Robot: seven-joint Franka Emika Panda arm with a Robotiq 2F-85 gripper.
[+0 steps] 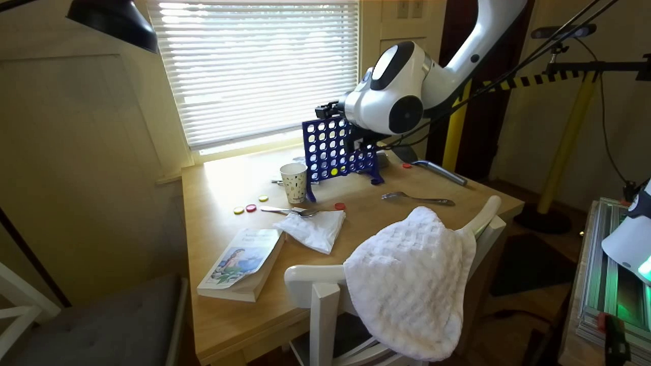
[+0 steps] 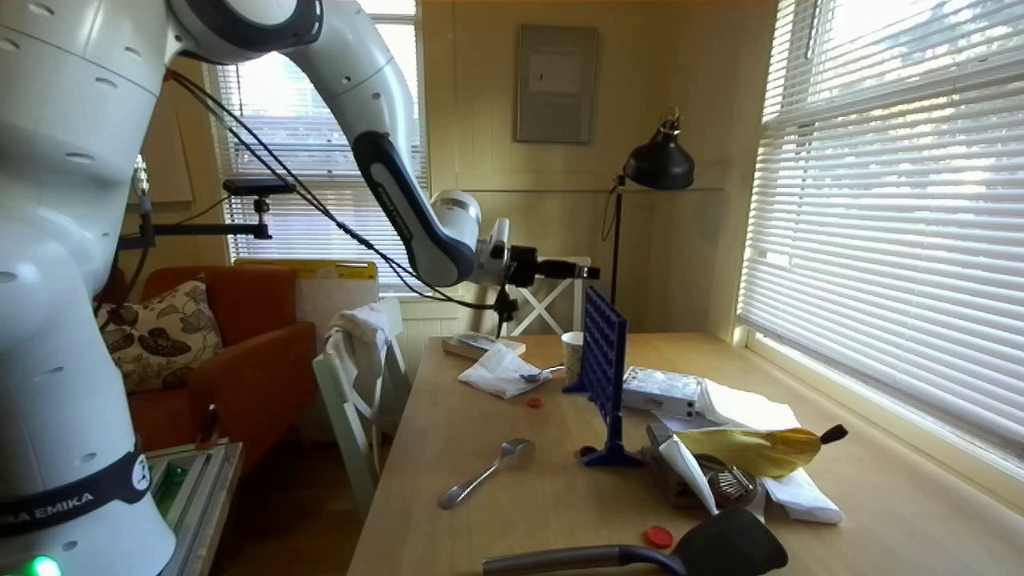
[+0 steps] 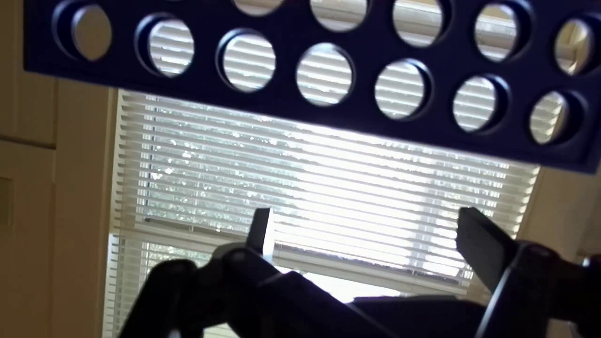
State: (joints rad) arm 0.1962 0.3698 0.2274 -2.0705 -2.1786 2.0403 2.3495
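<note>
Surface: table [image 1: 229, 178], pale wood, set before a window with white blinds [image 1: 254, 76]. Room: cream panelled walls; grey wall panel [image 2: 556, 84]; black lamp [image 2: 660, 162]; orange armchair [image 2: 264, 360] bearing a patterned pillow [image 2: 164, 332]. Chair [image 1: 324, 325], white, at the table's edge, draped with a white towel [image 1: 412, 284] that hides part of the tabletop in an exterior view. Rack [image 2: 604, 352], blue, perforated, upright on the table in both exterior views, yellow showing in its bottom row; partly covered by the arm in an exterior view. Gripper [image 3: 364, 216], just above the rack's top edge and separate from it; jaws wide apart, blinds visible between them. Cup [image 1: 293, 184], speckled paper, just beside a foot of the rack. Napkin [image 1: 318, 234], white, crumpled, cutlery [image 1: 279, 209] at its edge. Book [image 1: 241, 264], paperback, cover lifting at one corner. Yellow discs [image 1: 238, 210], two, loose; red discs [image 1: 251, 208], three, loose. Utensil [image 1: 427, 200], metal, lying alone. Spatula [image 2: 728, 544], black head, a red disc near it. Behind the rack, window side: box [image 2: 661, 390], white papers [image 2: 744, 406], and a yellow article [image 2: 752, 452], dark-tipped, kind unclear, atop a pile.
</note>
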